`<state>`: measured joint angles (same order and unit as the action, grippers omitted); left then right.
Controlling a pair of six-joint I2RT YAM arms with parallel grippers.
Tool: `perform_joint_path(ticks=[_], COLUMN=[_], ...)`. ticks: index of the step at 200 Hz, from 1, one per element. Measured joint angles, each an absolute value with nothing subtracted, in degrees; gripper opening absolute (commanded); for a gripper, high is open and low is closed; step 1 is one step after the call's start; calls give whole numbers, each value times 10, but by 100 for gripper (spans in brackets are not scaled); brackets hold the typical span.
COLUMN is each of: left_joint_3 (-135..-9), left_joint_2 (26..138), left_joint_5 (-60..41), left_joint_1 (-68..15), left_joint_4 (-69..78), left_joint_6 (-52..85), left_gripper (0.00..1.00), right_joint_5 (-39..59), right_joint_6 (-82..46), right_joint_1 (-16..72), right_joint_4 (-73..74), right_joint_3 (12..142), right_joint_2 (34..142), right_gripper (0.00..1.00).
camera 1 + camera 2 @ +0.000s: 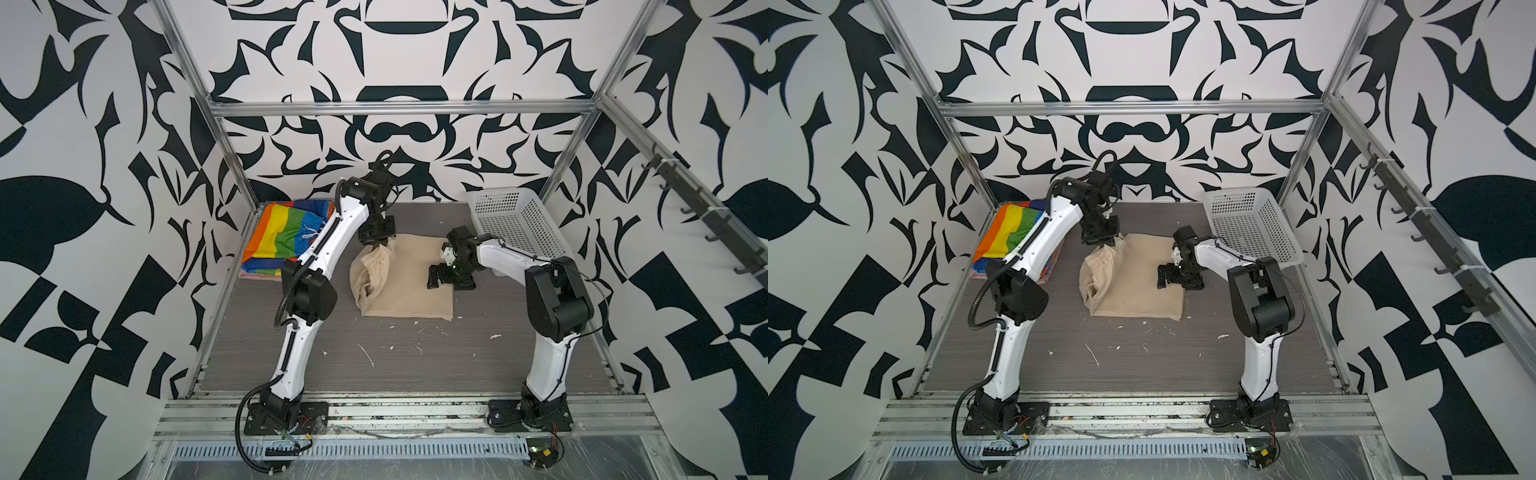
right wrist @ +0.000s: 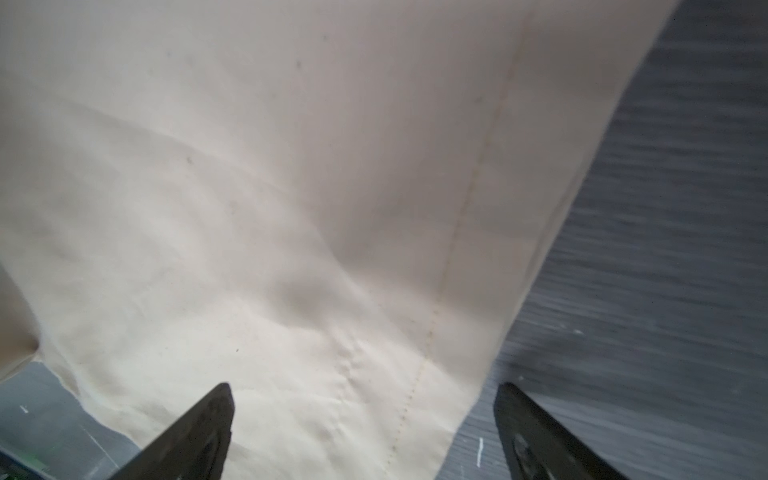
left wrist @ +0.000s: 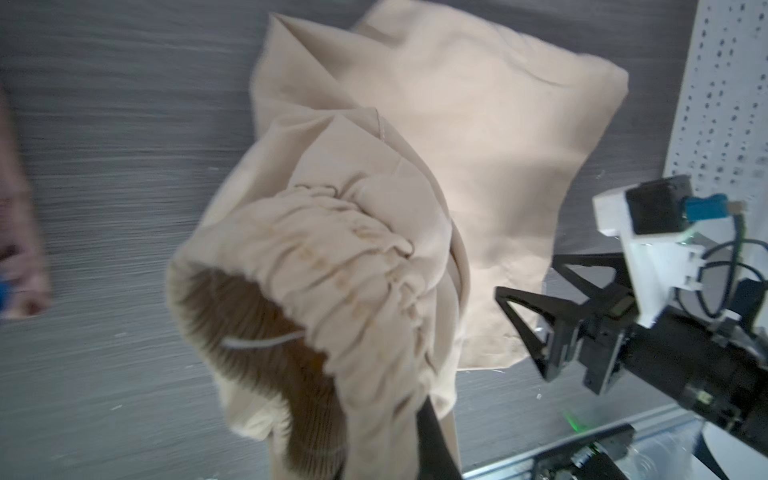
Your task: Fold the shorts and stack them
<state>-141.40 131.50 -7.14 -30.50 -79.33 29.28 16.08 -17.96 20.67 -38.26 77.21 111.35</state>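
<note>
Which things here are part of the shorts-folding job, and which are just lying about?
Job: beige shorts, pinched by the left gripper; open right gripper at their edge; rainbow shorts folded atop pink shorts.
Lying about: white basket; white scraps on the table.

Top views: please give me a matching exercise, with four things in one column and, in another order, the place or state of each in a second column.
Column one:
1. beige shorts
2. rainbow-striped shorts
3. white basket
4. right gripper

Column two:
a. open, over the edge of a cloth
b. far right corner of the table
c. folded, at the far left corner
d. in the middle, waist pinched by the left gripper

Pairs: 1-d, 2-c, 3-b, 4-a.
</note>
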Motion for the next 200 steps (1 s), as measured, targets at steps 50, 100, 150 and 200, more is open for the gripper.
perform_joint_path(ticks=[50,100,150,200], left_joint_3=[-1334,-1225,-1113,-860], left_joint_2=[1329,1327,1249,988], left_joint_5=[-169,-267,-344,-379], left_joint_1=[-325,-328,-316,-216], left_joint_4=[-670,-499,-328,-114], left_joint_6=[361,427,470,536], left_gripper=[0,29,99,99], right_joint_5=[174,203,228,196], right_joint_6=[-185,-189,-194,-200], right_joint_1=[215,211,169,189], right_joint_4=[-364,-360,-384,-409], right_joint_3=[768,761,754,792], right_joint_2=[1119,1108,1003,973], right_gripper=[100,100,100,100])
